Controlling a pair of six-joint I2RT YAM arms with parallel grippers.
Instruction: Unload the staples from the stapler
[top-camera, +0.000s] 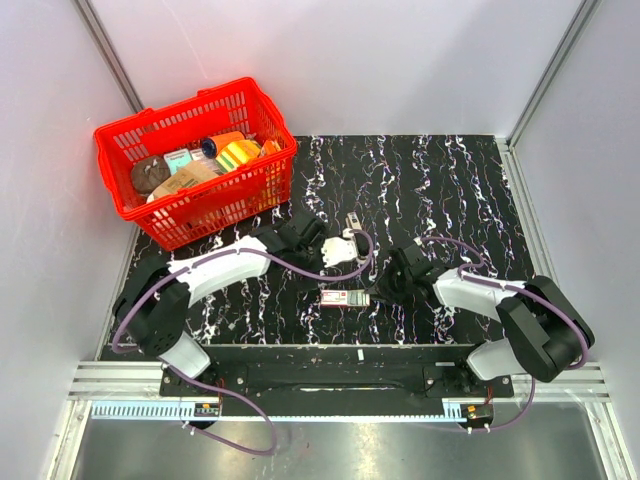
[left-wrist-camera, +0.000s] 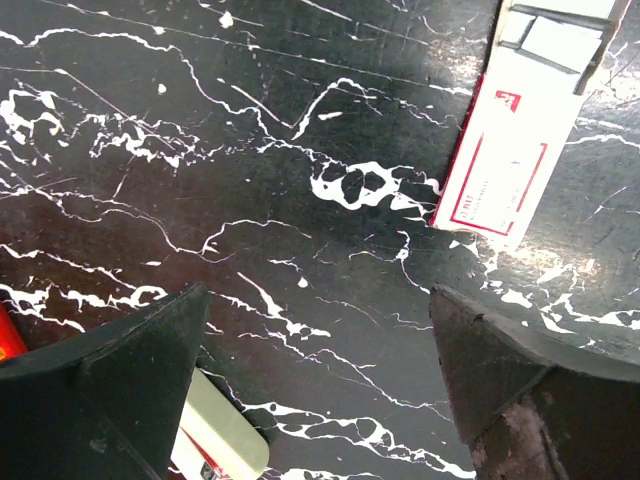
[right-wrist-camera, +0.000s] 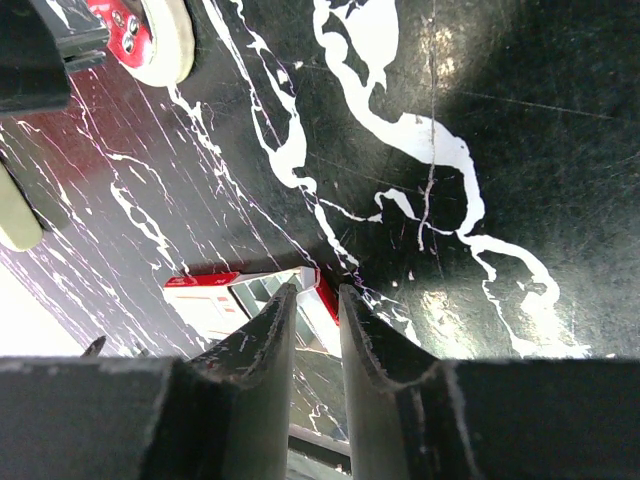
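Silver-grey stapler lengthwise near-to-far on tabletop; left fingers spread wide beside it, right fingers nearly together at box, grip unclear

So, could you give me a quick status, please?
Left claw open, empty. Right claw nearly shut at red-and-white box corner, grip unclear. Stapler seemingly beside left claw, ungripped.

Stapler sat near the middle of the table, about midway between left and right edges and between far and near edges. Pale silver-grey body, dark bits. Looked hinged open, a thin arm pointing toward the far edge. Too small for detail.
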